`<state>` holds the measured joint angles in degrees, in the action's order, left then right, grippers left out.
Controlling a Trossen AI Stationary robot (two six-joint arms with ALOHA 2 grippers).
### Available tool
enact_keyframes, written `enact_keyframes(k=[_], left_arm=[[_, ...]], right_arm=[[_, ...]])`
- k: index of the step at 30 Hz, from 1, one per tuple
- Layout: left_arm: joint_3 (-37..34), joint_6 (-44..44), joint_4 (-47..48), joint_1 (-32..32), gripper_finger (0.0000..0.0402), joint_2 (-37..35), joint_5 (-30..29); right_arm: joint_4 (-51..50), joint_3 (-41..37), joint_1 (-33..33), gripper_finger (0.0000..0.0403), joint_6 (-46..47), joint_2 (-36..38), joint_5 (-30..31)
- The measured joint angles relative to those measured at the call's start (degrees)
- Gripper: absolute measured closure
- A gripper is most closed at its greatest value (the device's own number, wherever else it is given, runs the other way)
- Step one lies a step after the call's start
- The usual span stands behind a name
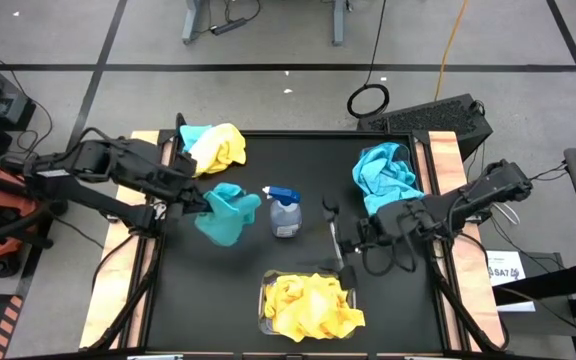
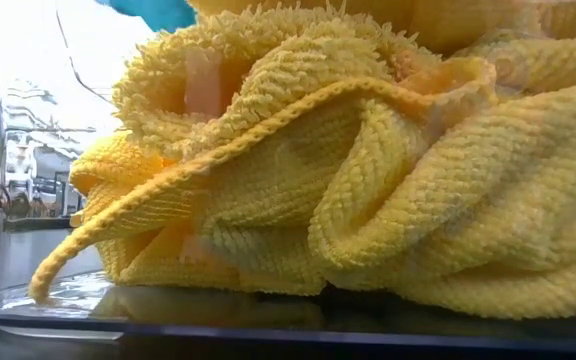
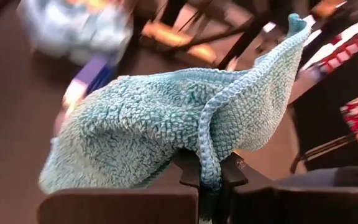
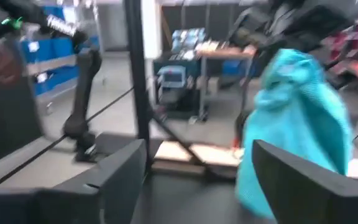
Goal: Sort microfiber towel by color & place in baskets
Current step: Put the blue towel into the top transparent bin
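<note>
My left gripper [image 1: 200, 204] is shut on a teal microfiber towel [image 1: 228, 212], lifted left of the table's middle. That towel also shows in the right wrist view [image 4: 297, 124]. My right gripper [image 1: 336, 238] stands open at the right, pointing level toward the table's left with nothing between its fingers. A clear basket [image 1: 265, 300] at the near edge holds bunched yellow towels [image 1: 310, 306], which fill the low view [image 2: 368, 180]. Teal towels [image 1: 386, 175] lie piled at the far right. A yellow and a teal towel [image 1: 214, 147] lie at the far left. My left gripper pinches the teal towel between its two fingers on a folded, hemmed edge [image 3: 209, 163]. The fingers come from the table's left, slanting down. The towel is lifted clear of the table and bunches out slack ahead of the fingers, one corner [image 3: 298, 25] sticking up.
A clear spray bottle with a blue trigger [image 1: 285, 212] stands at the table's middle, between the held towel and my right gripper. Wooden rails [image 1: 118, 270] run along the table's left and right sides. Bare black tabletop [image 1: 208, 290] lies at the near left.
</note>
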<state>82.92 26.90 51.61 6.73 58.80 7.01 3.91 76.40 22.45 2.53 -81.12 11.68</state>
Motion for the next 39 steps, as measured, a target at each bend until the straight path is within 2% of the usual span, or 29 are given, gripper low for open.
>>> enact_keyframes(k=[4, 8, 14, 21, 29, 34, 39], left_arm=[[2.26, -1.82, -6.28, 1.66, 0.0396, 1.73, -0.01], [4.68, -4.55, -11.58, 2.79, 0.0396, 4.17, 0.64], [8.79, -7.59, -16.96, 3.24, 0.0397, 9.91, 4.99], [12.87, -9.72, -18.74, 3.22, 0.0397, 17.08, 10.34], [16.0, -12.33, -20.11, 3.03, 0.0397, 21.0, 11.0], [16.05, -12.55, -21.73, 2.99, 0.0397, 21.34, 10.99], [16.08, -12.59, -21.73, 3.01, 0.039, 21.85, 10.95]], right_arm=[[3.7, 0.0, -2.3, 0.0078, -2.36, 0.0, 0.29], [6.26, 0.0, -4.23, 0.0057, -4.08, -0.52, 0.35], [10.56, 0.02, -5.93, 0.0058, -6.9, -2.37, 0.04], [13.68, 0.02, -6.62, 0.0062, -9.5, -4.26, 0.4], [11.45, 0.02, -6.62, 0.0064, -7.48, -4.92, -1.38], [10.29, 0.02, -6.63, 0.0101, -6.22, -4.92, -1.22], [10.33, 0.02, -6.61, 0.0194, -6.21, -4.92, -0.85]])
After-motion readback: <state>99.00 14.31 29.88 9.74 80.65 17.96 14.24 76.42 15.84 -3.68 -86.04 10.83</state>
